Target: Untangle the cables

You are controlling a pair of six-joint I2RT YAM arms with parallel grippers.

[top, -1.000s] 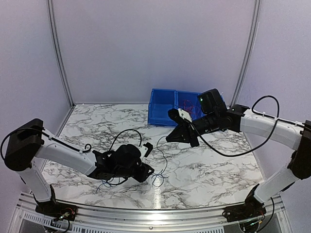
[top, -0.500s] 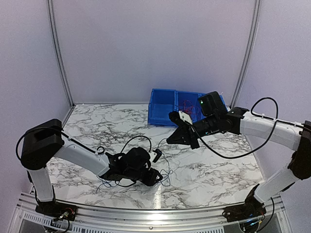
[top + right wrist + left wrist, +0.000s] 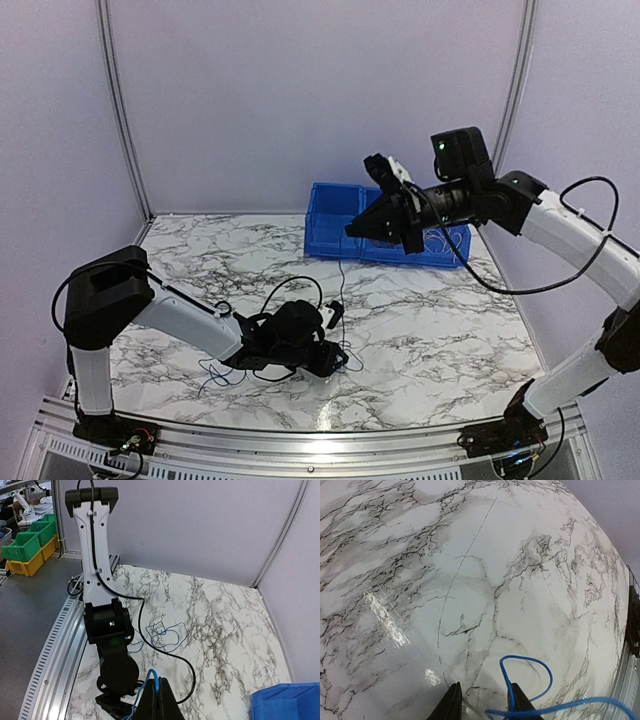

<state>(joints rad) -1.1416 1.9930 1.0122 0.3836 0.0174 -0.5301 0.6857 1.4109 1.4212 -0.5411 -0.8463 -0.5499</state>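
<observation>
Thin blue and dark cables point(image 3: 215, 375) lie in loose loops on the marble table point(image 3: 450, 330), left of my left gripper point(image 3: 336, 335). That gripper sits low on the table. In its wrist view the fingers point(image 3: 451, 705) stand apart with bare marble between them, and a blue cable loop point(image 3: 527, 677) curls by the right finger. My right gripper point(image 3: 355, 228) is raised high over the table's back. It is shut on a blue cable point(image 3: 153, 676), and a thin strand point(image 3: 340, 275) hangs down from it toward the left gripper. A blue tangle point(image 3: 167, 632) lies on the table.
A blue bin point(image 3: 335, 235) stands at the back of the table, right behind the raised right gripper. The left arm point(image 3: 107, 630) and its thick black lead point(image 3: 170, 655) fill the lower left of the right wrist view. Metal frame posts stand at the back corners.
My right gripper has risen, pulling the thin cable up with it. My left gripper has slid right along the table.
</observation>
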